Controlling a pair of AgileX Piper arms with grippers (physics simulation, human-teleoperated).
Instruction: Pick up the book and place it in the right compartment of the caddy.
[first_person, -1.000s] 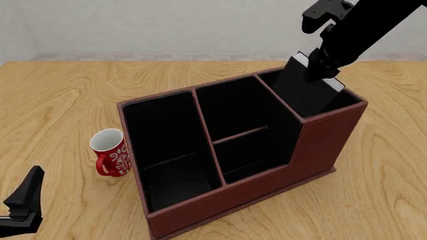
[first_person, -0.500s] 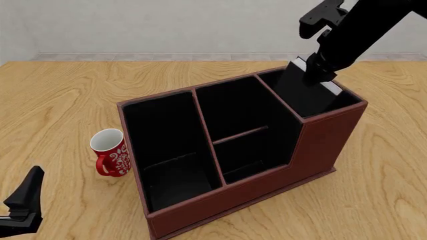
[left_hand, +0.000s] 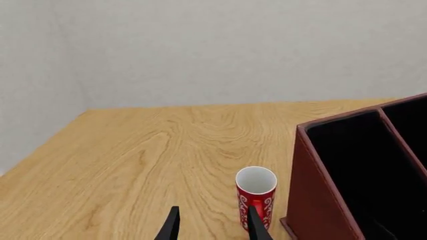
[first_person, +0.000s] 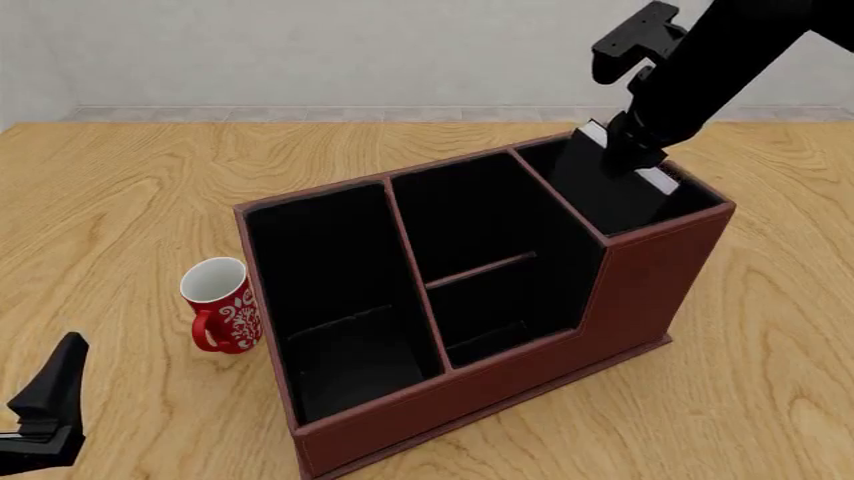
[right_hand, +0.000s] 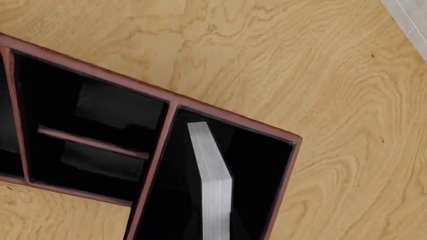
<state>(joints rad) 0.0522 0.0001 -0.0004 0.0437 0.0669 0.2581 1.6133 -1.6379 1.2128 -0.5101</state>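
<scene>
Jaws of the left gripper (left_hand: 212, 226) hang apart and empty near the mug (first_person: 220, 305). Farther off, the book (first_person: 603, 187) stands partly lowered into the caddy (first_person: 641, 290)'s right compartment (right_hand: 257, 165), the right gripper (first_person: 630, 140) clamped on its top; release remains.

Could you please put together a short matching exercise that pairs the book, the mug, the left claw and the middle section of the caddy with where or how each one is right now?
Column one:
1. book
2. mug
3. left claw
4. middle section

Column two:
A. standing on the table left of the caddy
B. split by a crossbar
C. open, holding nothing
D. partly down in the right compartment

Pairs: 1-D, 2-A, 3-C, 4-B
</scene>
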